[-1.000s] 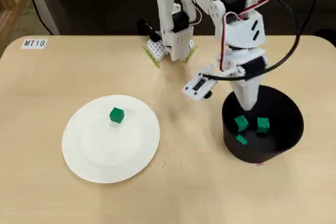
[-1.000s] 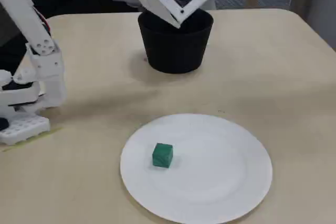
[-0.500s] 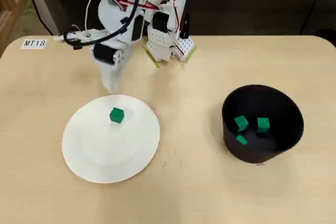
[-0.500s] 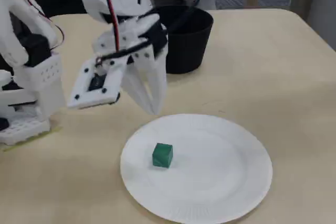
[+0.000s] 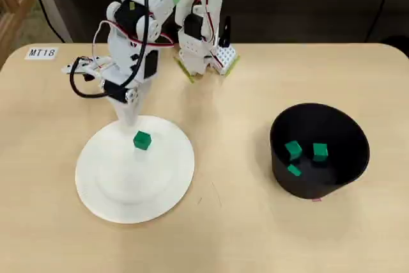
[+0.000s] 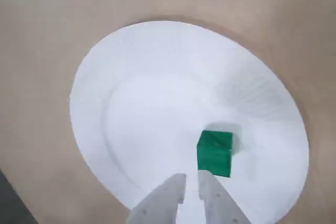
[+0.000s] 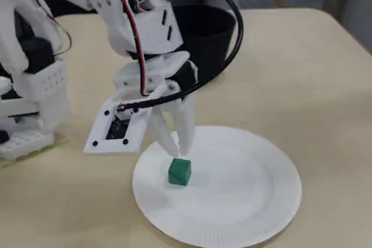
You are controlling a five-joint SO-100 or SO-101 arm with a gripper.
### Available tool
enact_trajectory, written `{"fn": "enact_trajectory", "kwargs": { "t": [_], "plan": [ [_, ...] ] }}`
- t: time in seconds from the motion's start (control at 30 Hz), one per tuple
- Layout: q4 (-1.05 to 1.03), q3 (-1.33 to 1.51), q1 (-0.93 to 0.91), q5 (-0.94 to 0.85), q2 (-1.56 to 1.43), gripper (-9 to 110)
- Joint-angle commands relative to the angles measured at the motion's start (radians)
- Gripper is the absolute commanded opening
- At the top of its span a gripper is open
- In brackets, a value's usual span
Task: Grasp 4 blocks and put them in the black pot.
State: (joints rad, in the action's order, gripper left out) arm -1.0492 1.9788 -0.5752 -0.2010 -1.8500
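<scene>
Plate (image 5: 96, 187), white and round, lies on the left part of the wooden table (image 5: 236, 234) in the overhead view. One green block (image 5: 142, 140) sits on the plate, a little above its middle in that view. The white gripper (image 5: 131, 118) hangs over the upper rim of the plate, just beside this block. In the wrist view the two fingers (image 6: 163, 199) come in from the lower edge, nearly pressed together with only a thin gap, and nothing is between them. The block (image 6: 214, 152) lies on the plate (image 6: 157, 66) just beyond the tips. In the fixed view the gripper (image 7: 180, 150) points down, with its tips right above the block (image 7: 179, 172); I cannot tell if they touch it.

To the right in the overhead view, well apart from the plate, stands the black pot (image 5: 291, 180). Inside it lie three green blocks: one at the left (image 5: 293, 149), one at the right (image 5: 320, 152), and one lower, near the wall (image 5: 294, 170).
</scene>
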Motion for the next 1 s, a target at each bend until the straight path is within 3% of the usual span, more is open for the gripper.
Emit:
{"fn": "enact_trajectory", "kwargs": {
  "t": [0.0,0.17,0.53,0.73,0.97],
  "plan": [
    [-0.011,-0.017,0.008,-0.014,0.000,11],
    [-0.020,-0.017,0.044,-0.031,0.028,22],
    [-0.008,-0.144,0.044,-0.193,0.187,18],
    [-0.018,-0.259,0.041,-0.265,0.245,24],
    [-0.133,-0.272,0.057,-0.193,0.256,32]
  ]
}}
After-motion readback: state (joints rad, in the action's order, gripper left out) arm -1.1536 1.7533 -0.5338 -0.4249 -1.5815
